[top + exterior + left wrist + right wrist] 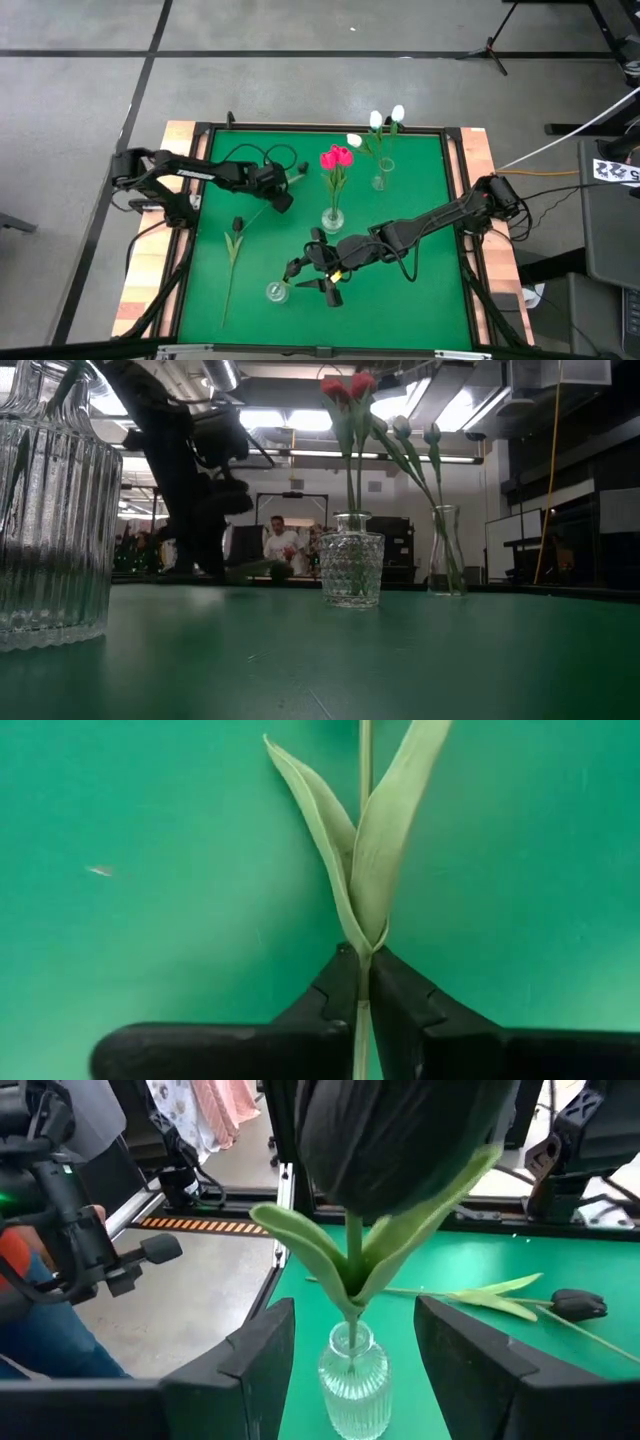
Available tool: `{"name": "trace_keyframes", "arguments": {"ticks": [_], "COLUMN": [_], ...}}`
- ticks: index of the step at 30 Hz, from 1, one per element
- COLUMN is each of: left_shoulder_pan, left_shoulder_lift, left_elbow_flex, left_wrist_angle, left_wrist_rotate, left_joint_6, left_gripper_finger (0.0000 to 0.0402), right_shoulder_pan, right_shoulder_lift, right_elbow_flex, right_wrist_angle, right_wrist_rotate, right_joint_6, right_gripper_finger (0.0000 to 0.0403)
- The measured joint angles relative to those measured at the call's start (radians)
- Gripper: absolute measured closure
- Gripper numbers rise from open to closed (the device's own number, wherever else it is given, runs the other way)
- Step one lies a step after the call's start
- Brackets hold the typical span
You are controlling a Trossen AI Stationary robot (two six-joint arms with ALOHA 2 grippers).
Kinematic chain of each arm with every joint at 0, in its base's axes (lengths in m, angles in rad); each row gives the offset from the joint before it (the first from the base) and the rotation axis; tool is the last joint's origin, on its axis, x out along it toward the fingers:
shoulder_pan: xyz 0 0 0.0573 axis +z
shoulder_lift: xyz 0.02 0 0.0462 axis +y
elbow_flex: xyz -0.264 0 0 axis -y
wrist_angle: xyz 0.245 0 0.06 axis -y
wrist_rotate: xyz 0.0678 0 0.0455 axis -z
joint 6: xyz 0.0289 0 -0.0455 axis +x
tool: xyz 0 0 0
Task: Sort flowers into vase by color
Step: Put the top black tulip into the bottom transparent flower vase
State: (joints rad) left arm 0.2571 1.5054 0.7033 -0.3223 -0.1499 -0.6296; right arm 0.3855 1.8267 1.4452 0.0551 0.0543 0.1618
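Note:
My left gripper (283,196) is shut on the thin green stem (364,750) of a tulip over the green table at the left; the tulip's head does not show in the left wrist view. My right gripper (318,283) is open near the front middle. In the right wrist view (355,1308) its fingers stand on either side of a ribbed glass vase (350,1385), apart from it. A dark tulip (400,1140) stands with its stem in this vase (275,292) and leans toward the gripper. Another dark tulip (238,223) lies flat on the table, its stem (229,290) running toward the near edge. My left gripper pinches the tulip's stem (361,982) between its two fingers, just below the point where the two leaves (385,830) branch off. The fingers come from above, and the stem runs across them. Whether the tulip rests on the table or is lifted, I cannot tell.
A knobbed glass vase (332,217) with pink-red tulips (337,157) stands mid-table. A slim vase (380,180) with white tulips (387,118) stands at the far edge. The green mat has a black frame (478,180). People show beyond the table (280,545).

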Motion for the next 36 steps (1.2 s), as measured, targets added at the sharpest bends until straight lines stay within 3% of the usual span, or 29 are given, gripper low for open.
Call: {"name": "trace_keyframes", "arguments": {"ticks": [7,14,24,29,36], "left_shoulder_pan": [0.044,0.068,0.028,-0.035,-0.176], "left_shoulder_lift": [-0.187,-0.487,-0.858,-0.949,-0.980], "left_elbow_flex": [0.000,0.000,0.001,0.001,0.001], "left_wrist_angle": [-0.038,0.017,0.326,0.439,0.622], "left_wrist_rotate": [-0.010,-0.012,0.028,0.049,0.095], "left_joint_6": [0.003,0.003,0.051,0.060,0.063], "left_gripper_finger": [0.0389,0.0394,0.0396,0.0398,0.0399], "right_shoulder_pan": [0.000,0.000,-0.002,-0.001,-0.002], "right_shoulder_lift": [-0.021,-0.054,-0.144,-0.186,-0.222], "right_elbow_flex": [0.000,0.000,0.000,0.000,0.001], "right_wrist_angle": [-0.005,-0.027,-0.087,-0.048,-0.013], "right_wrist_rotate": [0.023,0.024,0.115,0.215,0.358], "right_joint_6": [-0.009,-0.014,-0.062,-0.119,-0.159], "right_gripper_finger": [0.0196,0.0196,0.0196,0.0196,0.0196]}}
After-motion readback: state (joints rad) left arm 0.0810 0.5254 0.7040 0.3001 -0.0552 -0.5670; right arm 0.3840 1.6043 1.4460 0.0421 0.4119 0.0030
